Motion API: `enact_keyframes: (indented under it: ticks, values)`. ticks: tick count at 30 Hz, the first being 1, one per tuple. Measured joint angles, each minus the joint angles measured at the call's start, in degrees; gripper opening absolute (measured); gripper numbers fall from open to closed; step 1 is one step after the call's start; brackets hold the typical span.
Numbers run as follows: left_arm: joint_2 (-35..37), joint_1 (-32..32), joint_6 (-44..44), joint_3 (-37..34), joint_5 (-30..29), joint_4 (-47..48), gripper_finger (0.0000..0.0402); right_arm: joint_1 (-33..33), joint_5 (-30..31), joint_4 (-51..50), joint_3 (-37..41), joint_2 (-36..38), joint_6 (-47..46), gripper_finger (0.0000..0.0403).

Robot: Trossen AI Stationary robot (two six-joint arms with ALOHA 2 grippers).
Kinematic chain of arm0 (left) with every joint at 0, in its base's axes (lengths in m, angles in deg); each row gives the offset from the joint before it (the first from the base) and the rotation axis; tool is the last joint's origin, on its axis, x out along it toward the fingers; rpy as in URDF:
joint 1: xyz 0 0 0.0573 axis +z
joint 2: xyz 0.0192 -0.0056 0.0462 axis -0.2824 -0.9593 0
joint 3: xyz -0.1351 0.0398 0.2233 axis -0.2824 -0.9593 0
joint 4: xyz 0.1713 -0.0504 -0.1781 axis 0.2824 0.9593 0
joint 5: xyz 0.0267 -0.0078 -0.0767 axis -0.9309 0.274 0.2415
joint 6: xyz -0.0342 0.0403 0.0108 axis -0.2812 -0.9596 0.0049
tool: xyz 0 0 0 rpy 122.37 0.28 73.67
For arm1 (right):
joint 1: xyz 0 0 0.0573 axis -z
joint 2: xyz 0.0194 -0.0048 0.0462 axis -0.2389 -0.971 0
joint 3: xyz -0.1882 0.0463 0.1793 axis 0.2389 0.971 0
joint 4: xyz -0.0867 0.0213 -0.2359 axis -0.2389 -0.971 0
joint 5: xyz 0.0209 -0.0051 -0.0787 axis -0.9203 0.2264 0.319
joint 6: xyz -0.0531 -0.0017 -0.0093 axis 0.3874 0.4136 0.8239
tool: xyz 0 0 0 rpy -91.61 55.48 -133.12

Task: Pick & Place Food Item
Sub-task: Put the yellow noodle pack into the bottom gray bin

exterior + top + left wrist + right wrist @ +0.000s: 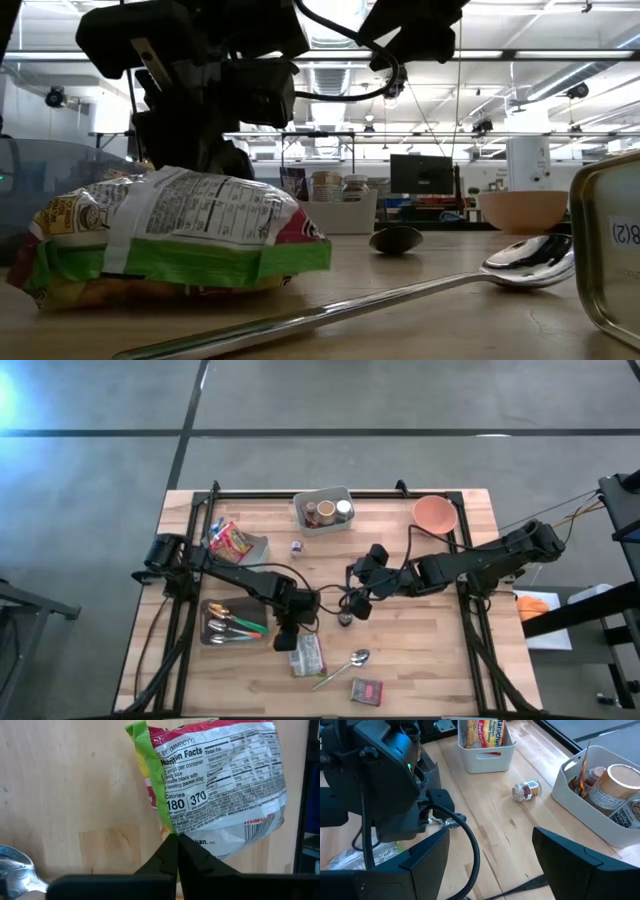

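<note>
Left gripper [176, 845]: fingers pinched together on the near edge of the noodle packet [220, 785]
Right gripper [490, 850]: jaws apart, empty, mid-table

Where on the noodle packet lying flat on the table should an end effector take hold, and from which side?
Probably the crimped end seam of the noodle packet, approached from above. The packet lies flat with its nutrition label up and looks too wide to span, while the thin seam gives the fingers something to pinch. The left end effector is shut at that edge.
</note>
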Motion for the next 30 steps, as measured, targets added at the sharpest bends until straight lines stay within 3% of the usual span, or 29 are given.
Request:
enact_keyframes:
  ticks: [9, 30]
  values:
    - [0.51, -0.48, 1.21, 0.06, -0.75, 0.22, 0.0001, 0.0, -1.1, -0.04, -0.04, 0.0, 0.2, 0.0282]
    - [14.43, -3.75, 11.88, 0.15, -11.35, 0.88, 0.0, 0.02, -1.1, -0.25, -0.08, -0.07, 0.42, 0.0282]
